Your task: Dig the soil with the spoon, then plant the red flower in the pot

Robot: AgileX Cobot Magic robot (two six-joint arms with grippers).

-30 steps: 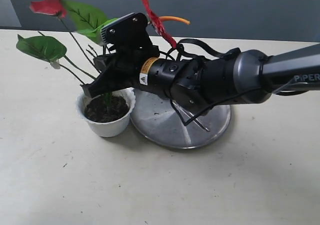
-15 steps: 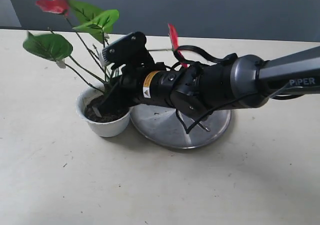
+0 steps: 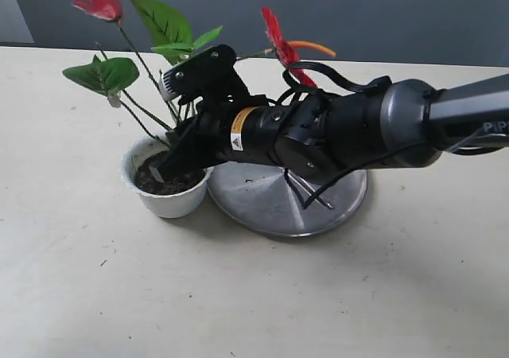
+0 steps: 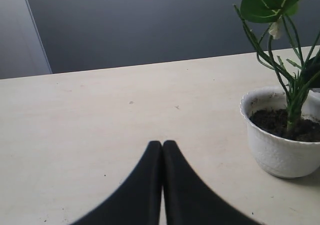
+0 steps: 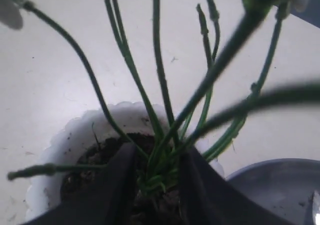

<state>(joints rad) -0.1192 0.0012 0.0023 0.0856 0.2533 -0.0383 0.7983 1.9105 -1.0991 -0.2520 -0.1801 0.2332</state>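
The white scalloped pot (image 3: 171,204) holds dark soil (image 3: 165,185), and the red flower (image 3: 102,6) stands in it, its stems roughly upright. My right gripper (image 3: 165,169) reaches across from the right, down into the pot. It is part open around the base of the flower's stem bundle (image 5: 161,80); its fingertips (image 5: 120,170) are at the soil. The spoon (image 3: 318,200) lies on the steel plate, mostly hidden under the arm. My left gripper (image 4: 162,145) is shut and empty, low over the table, some way from the pot (image 4: 277,155); the exterior view does not show it.
The large round steel plate (image 3: 254,207) lies right beside the pot, under my right arm. Bare beige tabletop (image 3: 238,294) stretches all around, with a dark wall behind the far edge.
The flower has swung from leaning left to nearly upright, its blooms and leaves shifting right. My right gripper has dropped lower into the pot.
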